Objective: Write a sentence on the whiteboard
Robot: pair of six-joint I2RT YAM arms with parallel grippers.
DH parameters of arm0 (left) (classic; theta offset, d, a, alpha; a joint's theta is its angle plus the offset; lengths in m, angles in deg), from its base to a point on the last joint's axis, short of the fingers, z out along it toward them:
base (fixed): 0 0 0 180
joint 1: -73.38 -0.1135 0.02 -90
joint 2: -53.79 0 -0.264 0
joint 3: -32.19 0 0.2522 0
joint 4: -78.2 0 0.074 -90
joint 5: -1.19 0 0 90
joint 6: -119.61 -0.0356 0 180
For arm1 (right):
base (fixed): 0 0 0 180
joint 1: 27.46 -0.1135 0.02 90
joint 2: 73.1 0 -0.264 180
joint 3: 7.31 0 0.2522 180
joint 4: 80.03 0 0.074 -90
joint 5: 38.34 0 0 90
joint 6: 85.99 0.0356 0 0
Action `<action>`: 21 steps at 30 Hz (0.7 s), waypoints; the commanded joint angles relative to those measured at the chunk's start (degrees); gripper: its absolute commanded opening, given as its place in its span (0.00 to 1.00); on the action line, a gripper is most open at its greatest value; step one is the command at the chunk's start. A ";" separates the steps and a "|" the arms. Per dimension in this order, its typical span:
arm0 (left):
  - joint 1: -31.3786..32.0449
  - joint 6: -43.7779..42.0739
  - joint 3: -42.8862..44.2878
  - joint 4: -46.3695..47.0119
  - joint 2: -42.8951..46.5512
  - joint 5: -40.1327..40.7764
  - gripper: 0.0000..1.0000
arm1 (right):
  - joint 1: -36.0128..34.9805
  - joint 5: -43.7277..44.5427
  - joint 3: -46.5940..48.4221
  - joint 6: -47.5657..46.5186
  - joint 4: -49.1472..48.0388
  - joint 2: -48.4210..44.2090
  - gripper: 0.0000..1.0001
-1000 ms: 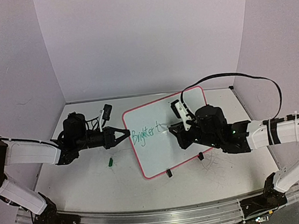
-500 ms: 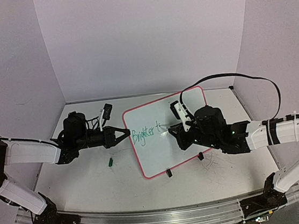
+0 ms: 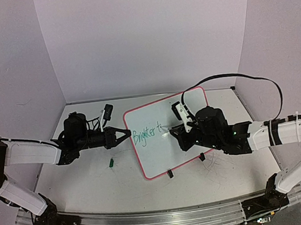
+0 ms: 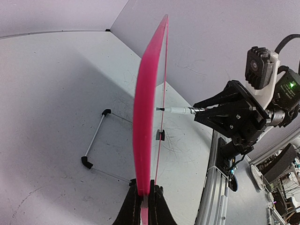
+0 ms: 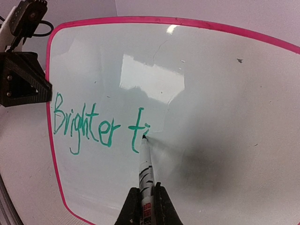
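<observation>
Pinching small pink-framed white whiteboard (image 3: 167, 143) standing on bench (image 3: 92, 173) with left end effector (image 3: 127, 134); squeezing white marker pen (image 5: 146, 164) in right end effector (image 5: 145, 199), tip at green words (image 5: 89, 125) "Brighter ti". Could tip if pushed hard

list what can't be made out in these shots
- Top external: small green object by the whiteboard: too small to identify.
- Left wrist: board edge-on, written face hidden.
- Right wrist: frame cuts off the board's right and lower edges; right gripper hides the rear of the marker.
</observation>
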 commanded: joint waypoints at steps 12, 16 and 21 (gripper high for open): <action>-0.12 -2.05 1.89 -0.03 1.40 0.58 0.00 | -0.41 0.20 -1.95 2.10 1.53 -1.86 0.00; -0.12 -2.08 1.89 -0.05 1.40 0.63 0.00 | -0.59 0.20 -1.86 2.14 1.58 -1.86 0.00; -0.08 -2.07 1.76 -0.05 1.49 0.64 0.00 | -0.82 -0.68 -1.73 1.74 1.46 -2.39 0.00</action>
